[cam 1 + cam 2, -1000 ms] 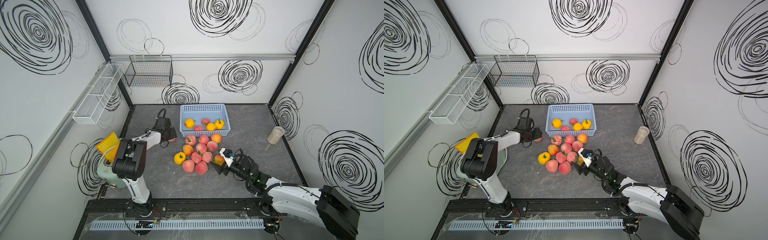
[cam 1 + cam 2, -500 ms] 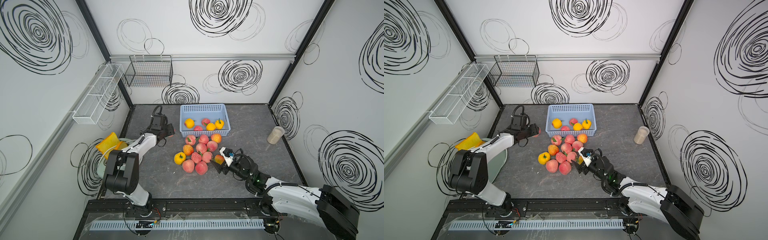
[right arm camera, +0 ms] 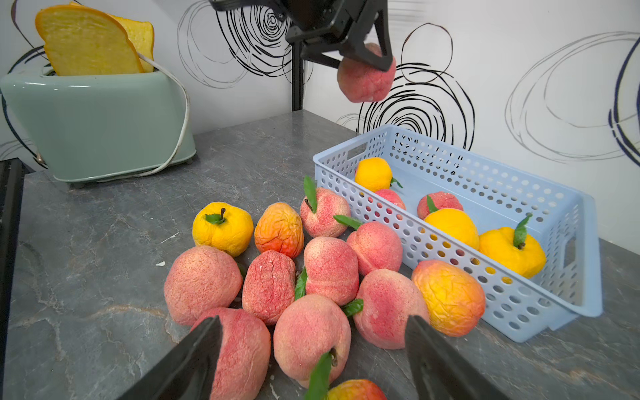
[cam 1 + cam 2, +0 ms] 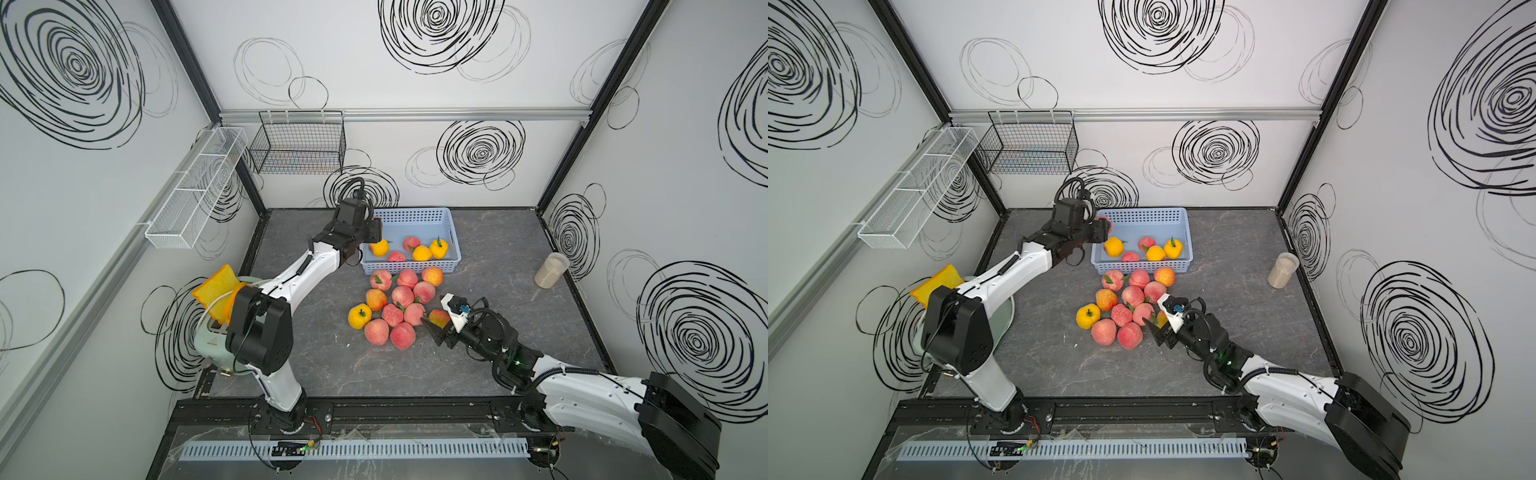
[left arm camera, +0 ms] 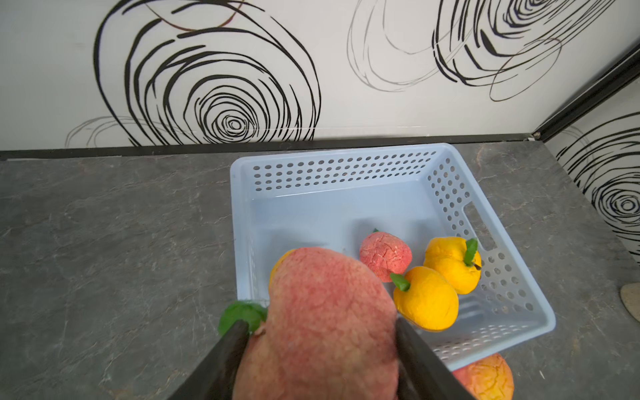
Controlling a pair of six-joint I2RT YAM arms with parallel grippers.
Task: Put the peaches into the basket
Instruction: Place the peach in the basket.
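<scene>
My left gripper [image 5: 318, 332] is shut on a pink-red peach [image 5: 325, 322] and holds it in the air over the near left corner of the light blue basket [image 4: 415, 214]; the right wrist view shows this held peach [image 3: 367, 79] hanging above the basket [image 3: 519, 304]. Several peaches lie in the basket, yellow [image 4: 380, 247] and pink [image 4: 411, 243] ones. More peaches [image 4: 402, 296] form a pile on the table just in front of it. My right gripper [image 3: 313, 332] is open and low at the pile's right side. A pink peach [image 3: 308, 332] and an orange-red peach [image 4: 438, 318] lie between its fingers.
A mint green toaster [image 3: 97, 121] holding bread slices stands at the table's left front. A clear jar [image 4: 550, 270] stands near the right wall. A black wire basket [image 4: 299, 145] and a white mesh rack [image 4: 195, 191] hang on the walls.
My left arm has risen and swung right, carrying its peach from beside the basket's left side to above the basket's left corner. The right gripper has barely moved.
</scene>
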